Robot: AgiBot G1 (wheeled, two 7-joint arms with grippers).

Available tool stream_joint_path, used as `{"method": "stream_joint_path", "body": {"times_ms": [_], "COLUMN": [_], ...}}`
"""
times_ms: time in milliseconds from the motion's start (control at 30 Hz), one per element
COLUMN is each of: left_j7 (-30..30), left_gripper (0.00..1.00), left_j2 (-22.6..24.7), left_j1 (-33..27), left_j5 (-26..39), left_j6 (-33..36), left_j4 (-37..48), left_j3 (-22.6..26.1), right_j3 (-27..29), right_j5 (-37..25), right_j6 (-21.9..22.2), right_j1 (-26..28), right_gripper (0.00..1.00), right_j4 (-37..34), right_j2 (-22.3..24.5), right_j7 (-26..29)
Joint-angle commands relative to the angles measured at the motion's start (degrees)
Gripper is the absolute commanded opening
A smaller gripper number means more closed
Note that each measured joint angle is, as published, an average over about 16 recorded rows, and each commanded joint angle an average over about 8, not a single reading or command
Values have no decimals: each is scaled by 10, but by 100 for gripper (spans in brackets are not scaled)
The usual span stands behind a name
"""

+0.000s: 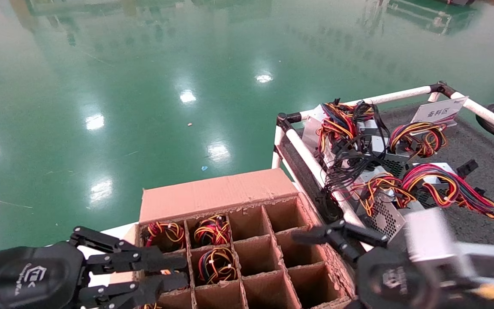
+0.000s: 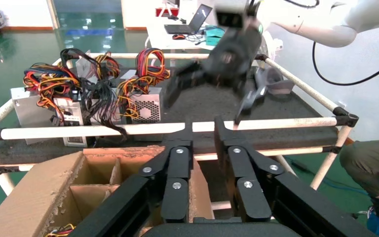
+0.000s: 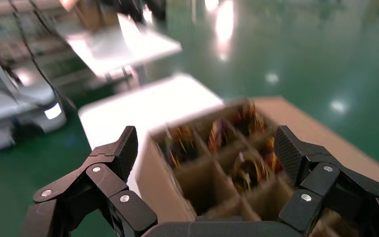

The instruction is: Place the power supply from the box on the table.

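Three cells at the far-left of the box [image 1: 247, 257] show coiled wire bundles of power supplies [image 1: 213, 230]; the cells to their right look empty. Right gripper [image 1: 337, 236], fingers spread wide and holding nothing, hovers over the box's right edge beside the table rail [image 1: 311, 161]. Left gripper [image 1: 161, 274], fingers a little apart and empty, sits low over the box's near-left corner. Several more supplies [image 1: 384, 210] lie heaped on the table [image 1: 487, 171] near a white sign [image 1: 440, 110].
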Motion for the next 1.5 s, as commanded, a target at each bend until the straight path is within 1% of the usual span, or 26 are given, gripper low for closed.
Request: {"method": "stream_joint_path", "body": {"times_ms": [33,267,400,633,800,833,867,1067,1100,1133,1300,1500], "left_j7": [0,0,0,0,0,0,0,0,0,0,0,0], "left_gripper": [100,100,100,100,100,100,100,100,100,100,100,100], "left_j2": [0,0,0,0,0,0,0,0,0,0,0,0], "left_j1": [0,0,0,0,0,0,0,0,0,0,0,0], "left_j5": [0,0,0,0,0,0,0,0,0,0,0,0], "left_j6": [0,0,0,0,0,0,0,0,0,0,0,0], "left_j4": [0,0,0,0,0,0,0,0,0,0,0,0], "left_j3": [0,0,0,0,0,0,0,0,0,0,0,0], "right_j3": [-9,-54,-82,-130,-154,-158,-162,-183,-186,-188,-197,-202], "right_j5": [-27,-107,-153,-243,-298,-308,-317,-368,-376,-383,-406,-416], "right_j6": [15,56,86,151,192,199,206,240,245,250,264,270], "right_j1": [0,9,19,36,43,45,46,52,52,53,56,60], "right_gripper": [100,100,100,100,100,99,91,16,5,0,0,0], "right_j4": [5,22,24,24,22,21,20,12,10,9,3,-7], "right_j2": [-3,-61,-106,-185,-230,-237,-244,-279,-284,-288,-306,-318], "right_j7": [-2,4,22,53,78,84,90,126,132,137,155,162]}}
